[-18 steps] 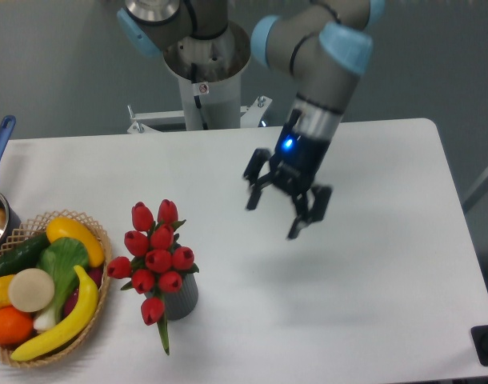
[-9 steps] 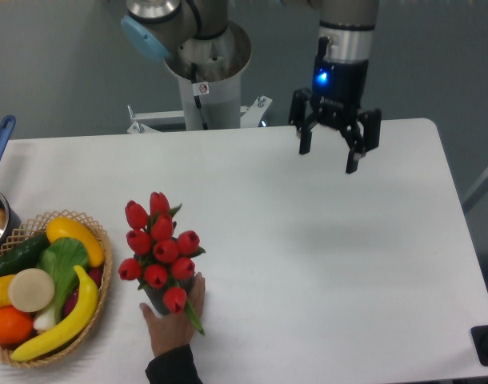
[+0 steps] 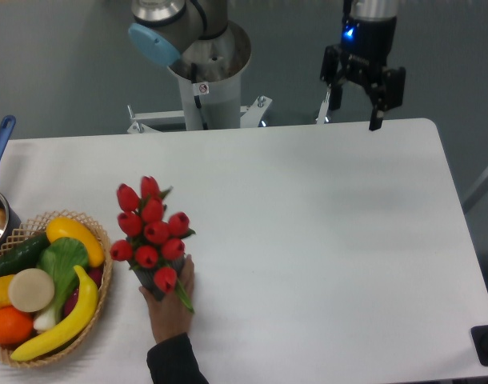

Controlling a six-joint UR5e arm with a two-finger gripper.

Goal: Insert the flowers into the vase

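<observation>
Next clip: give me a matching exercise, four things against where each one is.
Things:
1. flowers
2. gripper
3. hand
4. basket

Places:
A. raised over the table's far edge, empty
B. near-left edge, filled with fruit and vegetables
C. grasping the vase from the near side
D. standing in the vase, right of the basket

Pairs: 1-D, 2-A, 3-C, 4-B
</observation>
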